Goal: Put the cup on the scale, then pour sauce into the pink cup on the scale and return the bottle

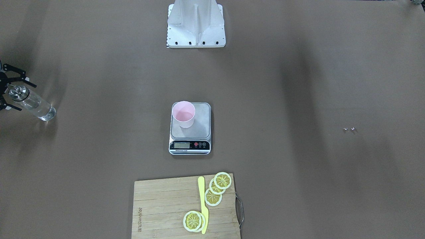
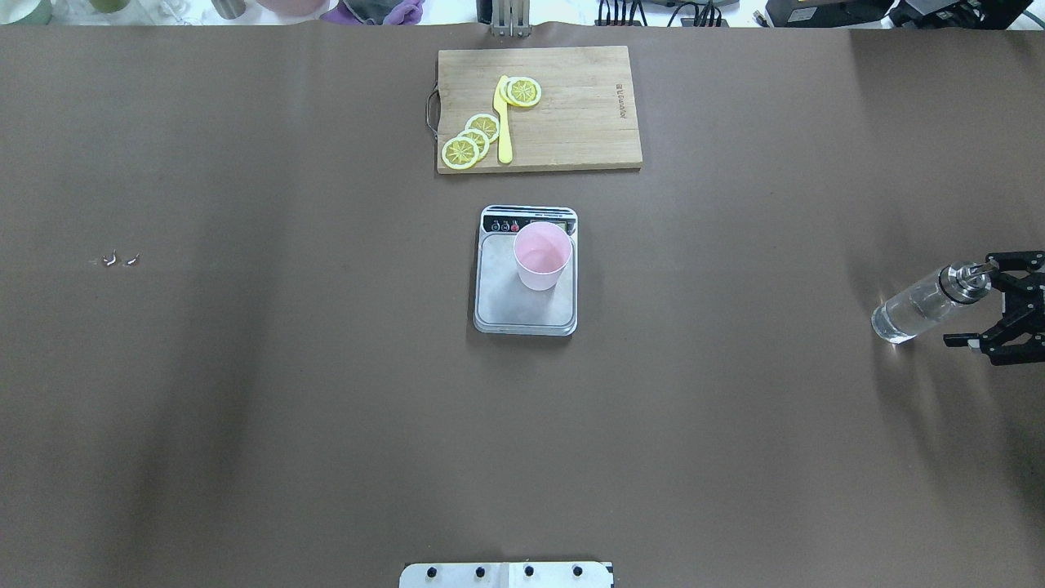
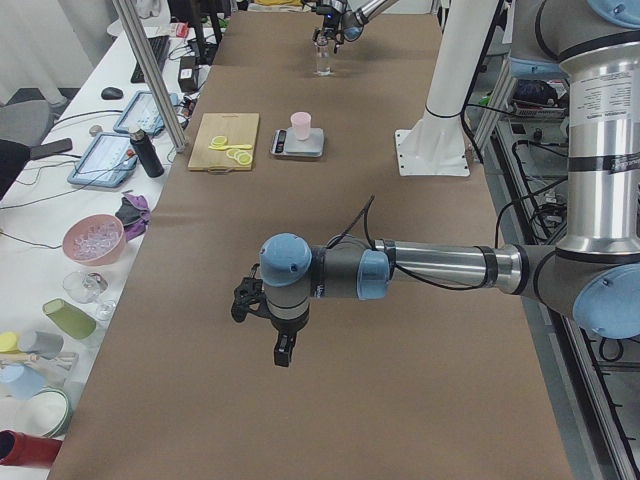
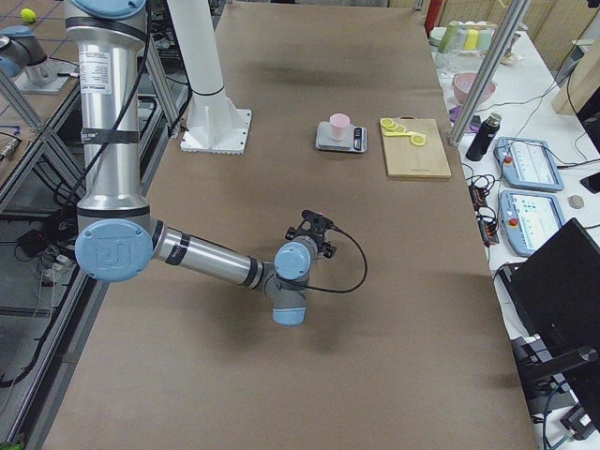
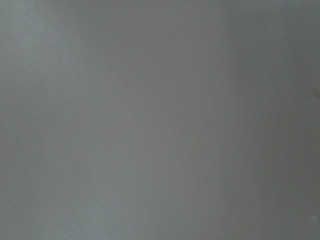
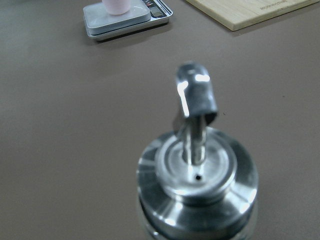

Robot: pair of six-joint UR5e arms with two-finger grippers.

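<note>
The pink cup (image 2: 541, 256) stands upright on the scale (image 2: 514, 306) at the table's middle, near the display end. It also shows in the front view (image 1: 183, 114) on the scale (image 1: 201, 127). The glass bottle (image 2: 914, 309) with clear sauce stands on the table at the far right. My right gripper (image 2: 973, 300) is open, its fingers apart on either side of the bottle's metal spout (image 6: 196, 100) and not touching it. The front view shows the same gripper (image 1: 26, 96) and bottle (image 1: 36, 108). My left gripper (image 3: 266, 322) hangs over bare table; it is open.
A wooden cutting board (image 2: 580, 122) with lemon slices (image 2: 472, 139) and a yellow knife (image 2: 503, 118) lies beyond the scale. The robot's base plate (image 2: 506, 575) is at the near edge. Two small bits (image 2: 119, 260) lie at the table's left.
</note>
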